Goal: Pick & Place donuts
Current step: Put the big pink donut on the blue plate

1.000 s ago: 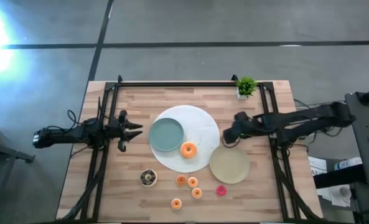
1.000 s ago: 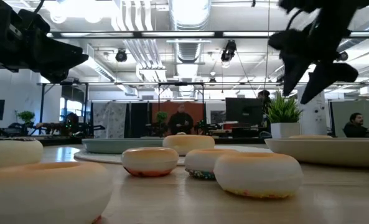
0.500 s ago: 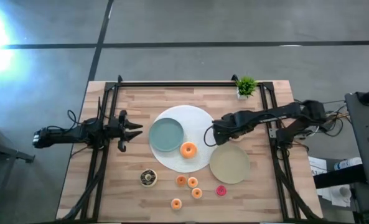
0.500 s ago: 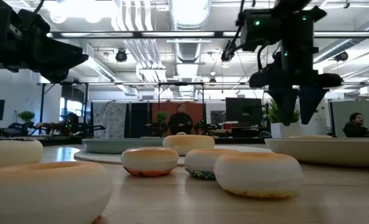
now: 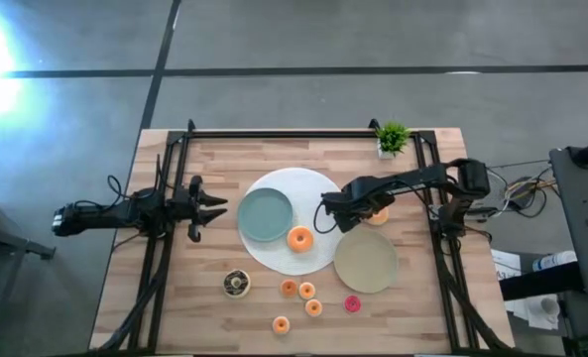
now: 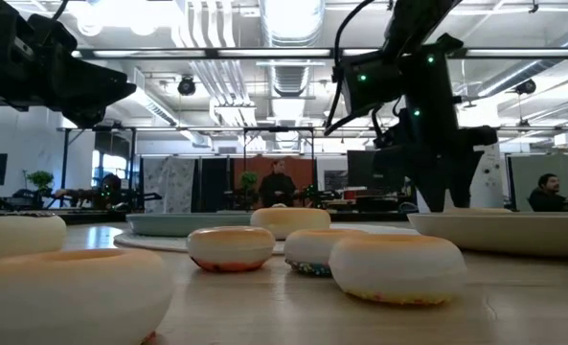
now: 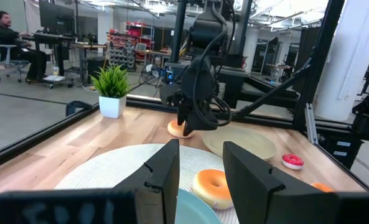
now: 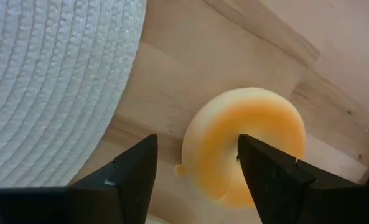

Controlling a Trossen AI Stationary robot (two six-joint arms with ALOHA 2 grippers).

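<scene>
**Beside the white mat, a claw straddled a donut**

Beside the white mat (image 5: 303,198), on bare wood, lay an orange donut (image 8: 246,143), upside down it seemed. The right gripper (image 8: 196,165) hung over it, fingers apart, one at the hole, one outside the ring. The toy looked light, smooth and probably slippery; pinching across one side of the ring seemed wisest. The mat's edge lay near; the beige plate (image 5: 365,263) too. The left gripper (image 5: 212,206) waited well apart, part-open, empty.

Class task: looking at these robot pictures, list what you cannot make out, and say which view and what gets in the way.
- High view: the right gripper hides most of the donut beneath it.
- Low view: near donuts block the table behind them.
- Left wrist view: the left gripper covers part of the teal plate.
</scene>
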